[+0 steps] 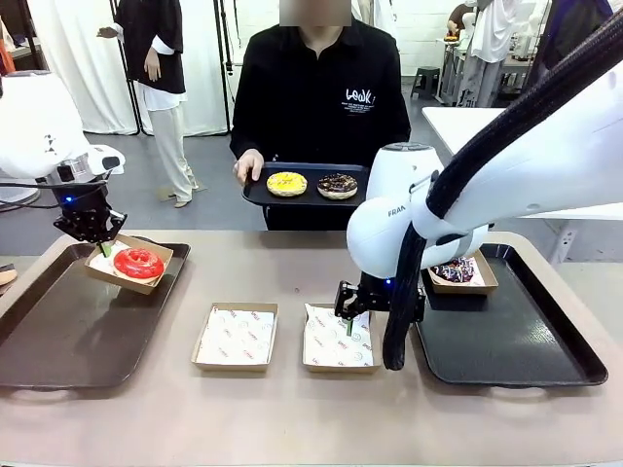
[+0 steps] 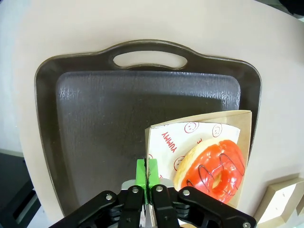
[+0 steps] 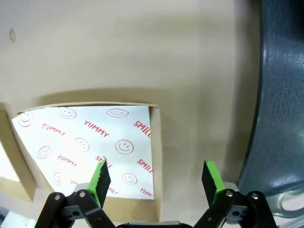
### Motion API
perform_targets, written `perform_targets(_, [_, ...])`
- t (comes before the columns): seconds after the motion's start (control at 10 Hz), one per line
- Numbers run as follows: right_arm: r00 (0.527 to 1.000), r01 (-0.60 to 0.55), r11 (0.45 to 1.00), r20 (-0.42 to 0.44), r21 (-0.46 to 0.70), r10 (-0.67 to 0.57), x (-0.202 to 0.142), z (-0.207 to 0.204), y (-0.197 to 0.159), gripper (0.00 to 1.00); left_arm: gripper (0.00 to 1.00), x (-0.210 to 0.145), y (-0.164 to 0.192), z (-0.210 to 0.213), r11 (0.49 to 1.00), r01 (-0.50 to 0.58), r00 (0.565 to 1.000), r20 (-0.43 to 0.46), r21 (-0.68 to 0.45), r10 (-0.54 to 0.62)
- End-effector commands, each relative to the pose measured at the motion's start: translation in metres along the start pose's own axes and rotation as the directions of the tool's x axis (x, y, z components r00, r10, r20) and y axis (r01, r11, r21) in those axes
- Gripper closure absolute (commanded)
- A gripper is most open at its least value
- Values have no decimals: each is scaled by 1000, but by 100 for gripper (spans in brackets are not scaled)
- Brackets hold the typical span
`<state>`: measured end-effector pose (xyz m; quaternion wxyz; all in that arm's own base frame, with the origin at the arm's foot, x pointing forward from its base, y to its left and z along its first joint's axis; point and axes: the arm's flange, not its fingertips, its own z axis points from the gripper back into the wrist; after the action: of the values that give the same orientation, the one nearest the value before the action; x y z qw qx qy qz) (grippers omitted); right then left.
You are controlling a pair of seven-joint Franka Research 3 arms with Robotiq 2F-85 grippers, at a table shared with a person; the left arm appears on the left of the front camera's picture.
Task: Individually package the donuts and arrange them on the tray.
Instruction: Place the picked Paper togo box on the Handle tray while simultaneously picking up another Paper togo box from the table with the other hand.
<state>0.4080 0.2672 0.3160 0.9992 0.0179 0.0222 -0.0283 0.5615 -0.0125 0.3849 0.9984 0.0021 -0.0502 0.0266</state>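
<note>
Left gripper [image 1: 100,247] clenched on the edge of a box [image 1: 156,255] carrying the red donut [image 1: 138,263], over the left tray [image 1: 58,331], right gripper [image 1: 348,327] spread wide above an empty box [image 1: 331,348], yellow donut [image 1: 286,183] and chocolate donut [image 1: 337,185] on the person's black tray [image 1: 261,197], sprinkled donut [image 1: 454,269] boxed on the right tray [image 1: 506,345]

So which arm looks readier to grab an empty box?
Probably right: the right pincer, open, hangs over an empty box; the left pincer is shut on the filled box with the red donut.
</note>
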Motion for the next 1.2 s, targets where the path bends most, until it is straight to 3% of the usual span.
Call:
perform_targets(0.0, [996,26,999,85,-35,-23,-13,-5,4,0,99,4,-8,2,1000,-11,1000,15,-20,11])
perform_targets(0.4, [988,12,998,153,-69,-1,-32,-4,9,0,99,12,-12,-9,1000,5,1000,18,-28,-4])
perform_targets(1.1, [987,-5,999,159,-53,13,-38,0,11,0,99,25,-10,-34,1000,4,1000,15,13,-4])
